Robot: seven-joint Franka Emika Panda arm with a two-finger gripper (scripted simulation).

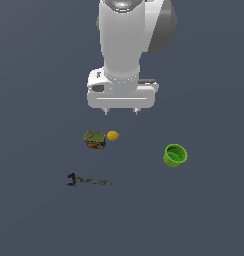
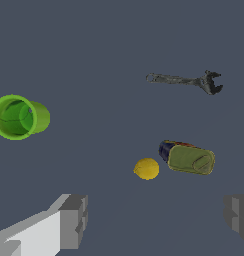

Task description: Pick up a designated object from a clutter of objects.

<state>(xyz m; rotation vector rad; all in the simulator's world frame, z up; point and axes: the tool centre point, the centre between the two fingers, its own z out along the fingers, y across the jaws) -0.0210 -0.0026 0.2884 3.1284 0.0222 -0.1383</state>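
Gripper (image 1: 120, 113) above thin dark wrench (image 1: 89, 180)

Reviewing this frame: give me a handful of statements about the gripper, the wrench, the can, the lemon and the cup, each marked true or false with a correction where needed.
1. The gripper has its jaws open and holds nothing. True.
2. The wrench is clamped in the jaws. False: it lies flat on the floor, apart from the gripper.
3. The lemon sits right beside the olive-green can. True.
4. The green cup is stacked on the can. False: it stands alone, off toward the exterior view's right.
5. The wrench's open end points to the exterior view's left. True.
6. The can touches the wrench. False: bare floor separates them.
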